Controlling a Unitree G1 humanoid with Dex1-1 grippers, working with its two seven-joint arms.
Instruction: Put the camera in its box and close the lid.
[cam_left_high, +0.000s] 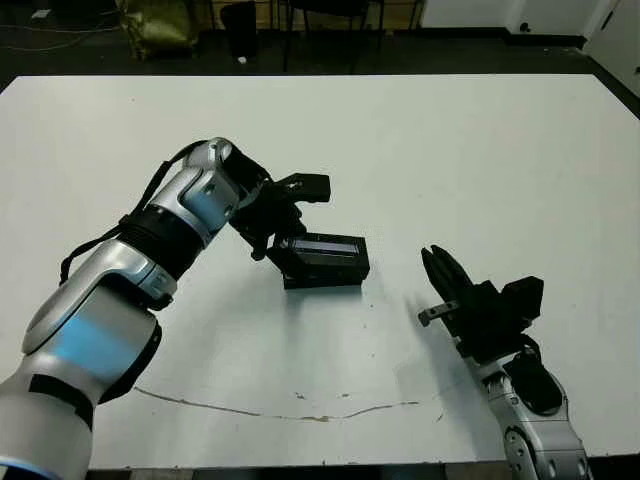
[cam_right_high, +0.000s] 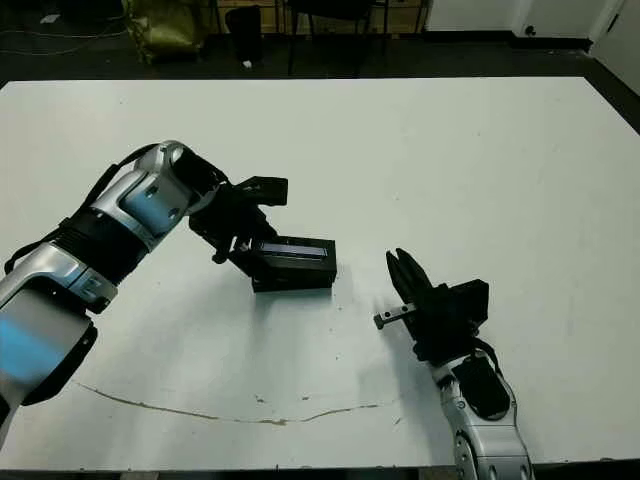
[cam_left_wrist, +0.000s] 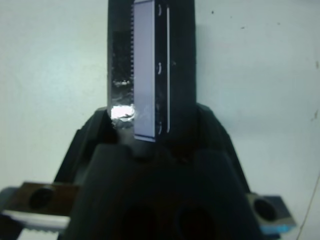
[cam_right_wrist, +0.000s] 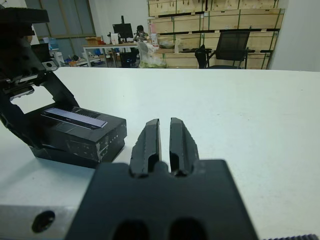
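white table (cam_left_high: 480, 150), brown streak | shelved room | left gripper (cam_left_high: 285, 235) clamps lidded box (cam_left_high: 325, 260) | right gripper (cam_left_high: 440, 270) together

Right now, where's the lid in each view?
Left eye: lid just left of centre, at the left gripper.
Right eye: left of centre.
Left wrist: upper middle, between the gripper's fingers.
Right wrist: left side, on the box.
Shared landmark: the lid's grey stripe.
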